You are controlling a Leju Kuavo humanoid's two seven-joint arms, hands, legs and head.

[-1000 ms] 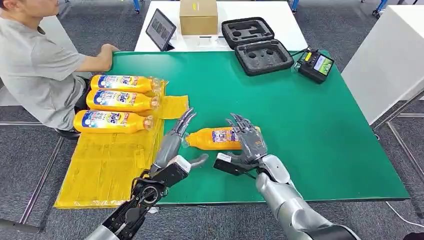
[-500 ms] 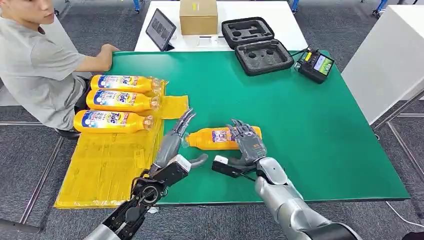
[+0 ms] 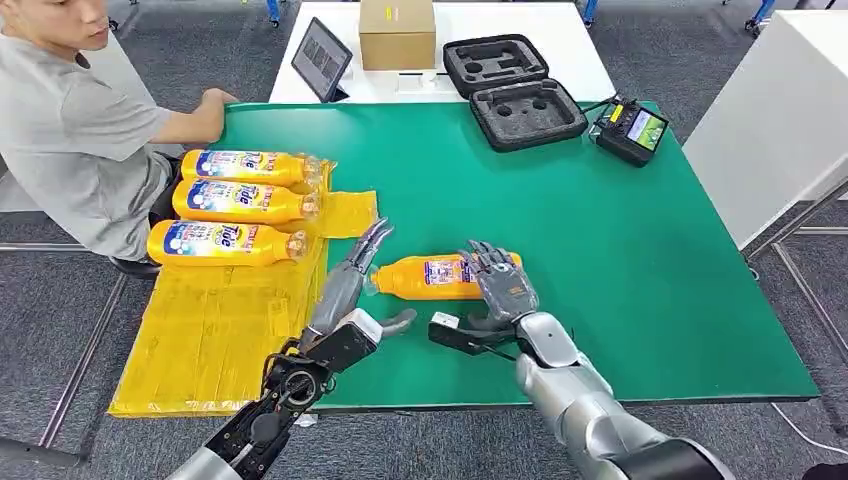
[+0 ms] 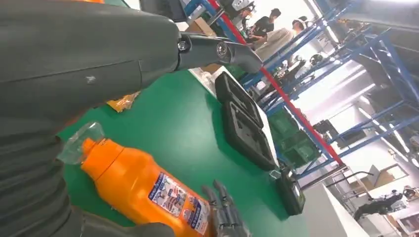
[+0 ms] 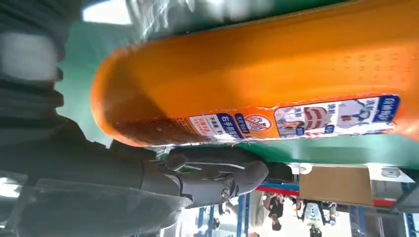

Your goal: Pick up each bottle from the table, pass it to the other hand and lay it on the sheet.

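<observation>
An orange bottle (image 3: 425,277) lies on its side on the green table (image 3: 620,260), cap toward the yellow sheet (image 3: 215,330). My right hand (image 3: 503,287) reaches over the bottle's base end with fingers spread above it and the thumb held apart on the near side. The right wrist view has the bottle (image 5: 257,84) close against the hand's fingers (image 5: 212,180), with no closed grip visible. Beside the cap end, my left hand (image 3: 352,280) is open, fingers straight. In the left wrist view the bottle (image 4: 143,190) lies just beyond that hand (image 4: 74,64).
Three more orange bottles (image 3: 240,201) lie side by side at the sheet's far end. A person (image 3: 70,130) sits at the table's far left corner. A black foam case (image 3: 515,95), a tablet (image 3: 322,58), a cardboard box (image 3: 397,32) and a controller (image 3: 632,130) are at the back.
My right hand has sunk lower over the bottle's base end and its fingers have bent forward a little. The left hand and the bottle have stayed put.
</observation>
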